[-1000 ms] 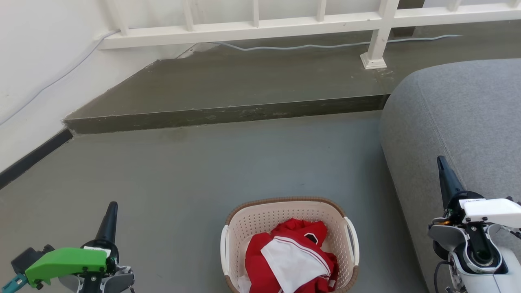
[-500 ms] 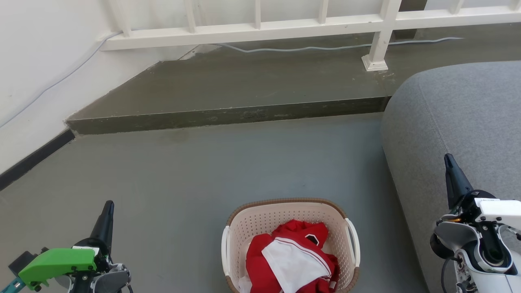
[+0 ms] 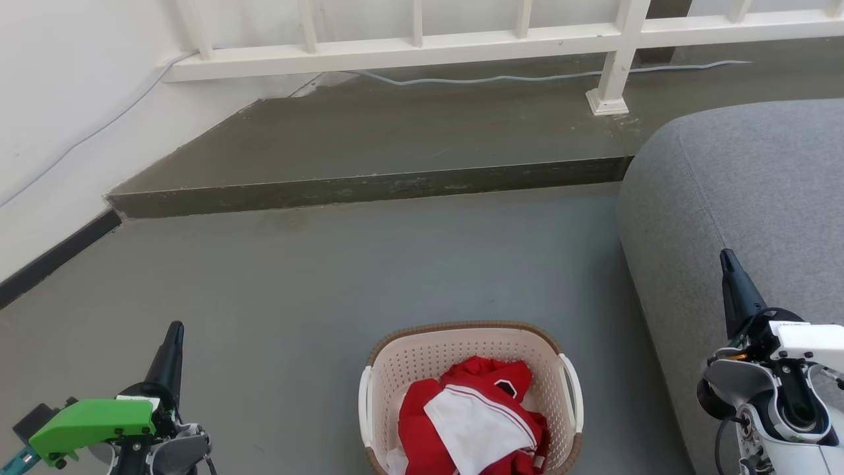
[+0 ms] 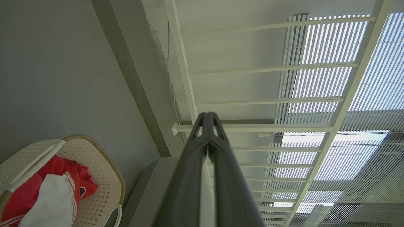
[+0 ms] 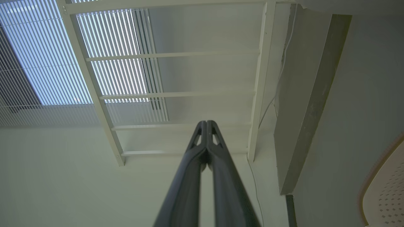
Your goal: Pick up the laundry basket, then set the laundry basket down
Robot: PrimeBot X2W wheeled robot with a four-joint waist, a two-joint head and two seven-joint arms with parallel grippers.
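Observation:
The laundry basket [image 3: 422, 359], cream perforated plastic with a brown woven-look rim and white side handles, stands on the grey floor at the bottom centre of the head view. Red and white clothes [image 3: 475, 415] lie in it. My left gripper [image 3: 175, 328] is shut and empty, well to the basket's left and pointing away from me. My right gripper [image 3: 726, 256] is shut and empty, to the basket's right in front of the sofa. In the left wrist view, the basket [image 4: 104, 176] sits at lower left beside the shut left gripper [image 4: 207, 114]. The right wrist view catches the basket's edge [image 5: 385, 189] beside the shut right gripper [image 5: 206, 122].
A grey sofa [image 3: 738, 185] fills the right side close to the basket. A raised concrete step [image 3: 369, 185] crosses the floor ahead, with a white railing [image 3: 409, 46] and a cable [image 3: 501, 77] behind it. A white wall [image 3: 59, 99] runs along the left.
The head view has shifted slightly. Both grippers have drifted a little outward from the basket and stay shut. The basket has not moved.

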